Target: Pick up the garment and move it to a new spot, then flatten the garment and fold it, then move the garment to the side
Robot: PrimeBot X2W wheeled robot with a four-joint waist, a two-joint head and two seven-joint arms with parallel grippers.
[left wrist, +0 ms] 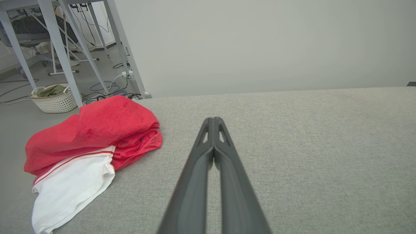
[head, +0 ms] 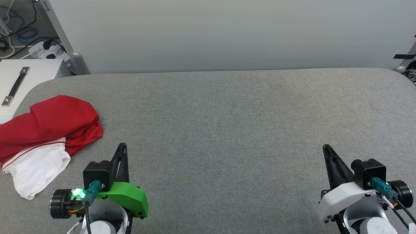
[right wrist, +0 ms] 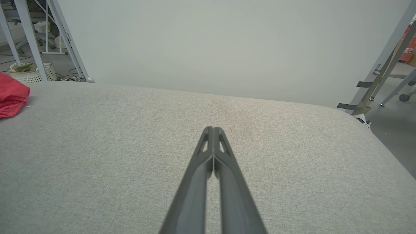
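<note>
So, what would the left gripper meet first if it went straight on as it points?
Probably nothing near: the left gripper points along bare table toward the wall; the garment lies apart, off to its left.

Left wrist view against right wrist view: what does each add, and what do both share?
Left wrist view adds: the garment nearly whole, bunched, with its white sleeve, and the left gripper, jaws shut. Right wrist view adds: the table's rounded right corner, a taped metal leg beyond it, and the right gripper, jaws shut. Both share: the grey fabric table top, red garment cloth, the white basket on the floor and the pale wall.
</note>
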